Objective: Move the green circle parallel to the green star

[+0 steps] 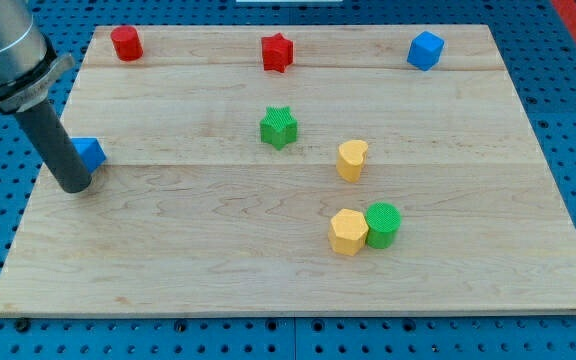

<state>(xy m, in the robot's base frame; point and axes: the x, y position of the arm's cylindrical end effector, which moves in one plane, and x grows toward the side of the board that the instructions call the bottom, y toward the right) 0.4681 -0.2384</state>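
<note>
Pale wooden board [218, 260] on a blue perforated bench; no containers anywhere in view, nothing held in anything.

Green circle [382, 224] sits lower right of centre, touching the yellow hexagon [348, 232] on its left side. Green star [278, 127] stands up-frame and left of it, near the board's middle, well apart. Yellow heart-like block [351, 159] lies between the two, just right of the star.

Further out: red star [277, 52] top centre, red cylinder [126, 43] top left, blue cube-like block [424, 50] top right, blue block [90, 153] at the left edge, shape partly hidden.

My tip [73, 188] rests at far left, just beside that blue block, well apart from both green pieces. No hand here: a bare rod, nothing to open or close.

Judgement: approach step, push not yet begun. Next move calls for crossing the board to the circle's lower side, then pushing it up-frame level with the star. Risks: dragging the hexagon along, clipping the yellow heart.
</note>
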